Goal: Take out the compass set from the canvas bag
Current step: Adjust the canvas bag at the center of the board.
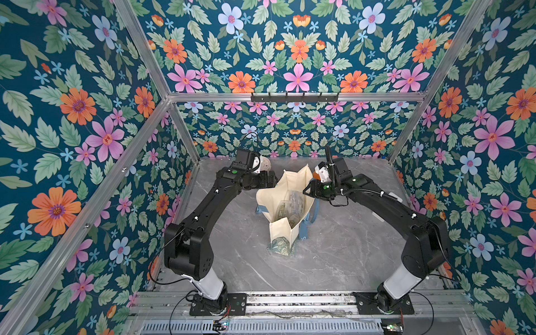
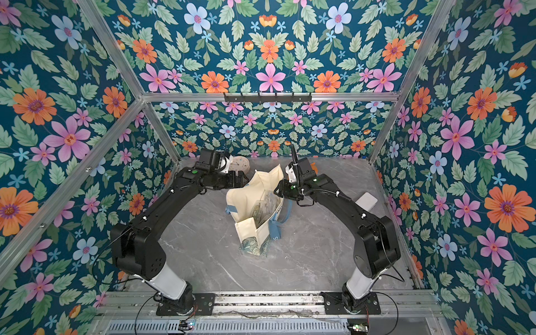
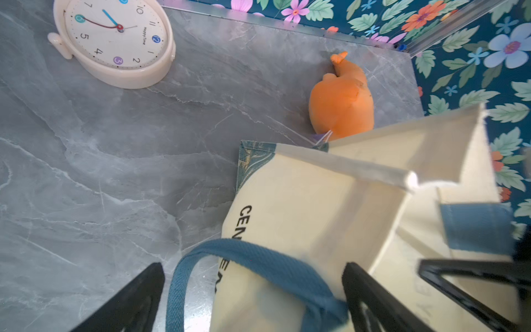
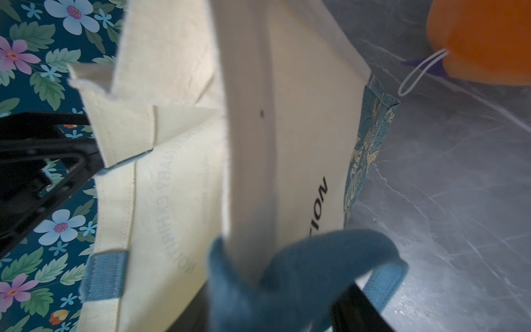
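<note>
Left pincer [image 3: 253, 270] found spread wide, astride bag [image 1: 280, 232] left rim and handle [image 3: 244, 254]. Right pincer [image 1: 308, 190] at right rim; grip not determinable. Clock [image 3: 115, 37] and orange toy [image 3: 342, 106] noted far behind.

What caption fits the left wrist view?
Open left gripper at the rim and blue handle of the canvas bag; clock and orange toy beyond.

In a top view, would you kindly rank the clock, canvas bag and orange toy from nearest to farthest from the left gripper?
1. canvas bag: its rim meets the left gripper, mid-table.
2. clock: just behind the gripper, at the back.
3. orange toy: at the back, beyond the bag.
</note>
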Motion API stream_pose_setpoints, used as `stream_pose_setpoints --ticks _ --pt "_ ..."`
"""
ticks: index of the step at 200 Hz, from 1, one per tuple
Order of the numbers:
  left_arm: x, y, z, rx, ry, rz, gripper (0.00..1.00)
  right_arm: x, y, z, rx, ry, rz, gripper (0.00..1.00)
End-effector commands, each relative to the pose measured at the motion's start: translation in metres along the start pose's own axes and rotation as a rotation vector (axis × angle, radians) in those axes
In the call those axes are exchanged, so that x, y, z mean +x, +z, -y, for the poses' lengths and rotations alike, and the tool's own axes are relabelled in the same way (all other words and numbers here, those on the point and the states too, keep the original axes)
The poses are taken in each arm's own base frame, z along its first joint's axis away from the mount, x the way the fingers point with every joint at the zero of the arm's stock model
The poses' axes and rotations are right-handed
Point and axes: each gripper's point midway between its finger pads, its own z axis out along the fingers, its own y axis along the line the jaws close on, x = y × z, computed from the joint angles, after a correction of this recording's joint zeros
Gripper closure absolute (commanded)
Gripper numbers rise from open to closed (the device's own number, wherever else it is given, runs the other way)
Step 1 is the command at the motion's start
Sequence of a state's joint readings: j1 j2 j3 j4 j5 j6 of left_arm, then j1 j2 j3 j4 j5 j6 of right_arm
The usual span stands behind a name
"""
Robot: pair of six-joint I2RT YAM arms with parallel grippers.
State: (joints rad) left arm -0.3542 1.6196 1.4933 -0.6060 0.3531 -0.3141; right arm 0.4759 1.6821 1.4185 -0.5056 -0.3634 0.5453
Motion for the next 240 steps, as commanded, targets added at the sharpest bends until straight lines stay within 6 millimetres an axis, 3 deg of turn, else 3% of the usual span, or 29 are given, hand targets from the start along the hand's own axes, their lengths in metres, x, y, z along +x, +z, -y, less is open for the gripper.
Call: stream_pose_setpoints --ticks 1,28,46,72,100,125,133,137,167,180,212,240 --pt "-0.012 -0.017 0.017 0.060 0.018 0.057 0.00 -0.001 0.001 0.000 -0.004 0.003 0.000 0.50" --pt "-0.028 -0.032 0.022 -0.008 0.054 0.122 0.01 0.003 0.005 0.000 0.002 -0.009 -0.013 0.50" --pt "-0.014 -0.023 0.017 -0.051 0.074 0.081 0.00 0.007 0.004 0.000 0.008 -0.018 -0.026 0.50" --pt "0.017 -0.001 -0.011 -0.143 0.057 -0.008 0.01 0.012 0.002 0.004 0.022 -0.024 -0.032 0.50" --pt "0.025 0.009 -0.030 -0.226 0.058 -0.037 0.03 0.015 0.000 0.005 0.025 -0.023 -0.036 0.50" --pt "0.019 0.013 -0.021 -0.183 0.065 -0.028 0.20 0.022 0.004 0.008 0.030 -0.020 -0.052 0.51" --pt "0.017 0.015 -0.017 -0.160 0.065 -0.024 0.30 0.024 0.005 0.008 0.032 -0.019 -0.057 0.52" --pt "0.016 0.016 -0.015 -0.146 0.065 -0.024 0.36 0.020 -0.006 0.001 0.016 -0.030 -0.033 0.53" --pt "0.015 0.020 -0.003 -0.079 0.063 -0.038 0.84 0.025 -0.010 -0.002 0.009 -0.033 -0.042 0.66" --pt "0.012 0.019 -0.001 -0.073 0.062 -0.037 1.00 0.027 -0.011 -0.003 0.002 -0.034 -0.045 0.72" --pt "-0.008 0.005 0.000 -0.115 0.103 0.013 1.00 0.026 -0.011 -0.017 -0.046 -0.051 -0.045 0.90" --pt "-0.041 -0.020 0.004 -0.172 0.163 0.088 1.00 0.022 -0.002 -0.034 -0.094 -0.068 -0.039 0.96"
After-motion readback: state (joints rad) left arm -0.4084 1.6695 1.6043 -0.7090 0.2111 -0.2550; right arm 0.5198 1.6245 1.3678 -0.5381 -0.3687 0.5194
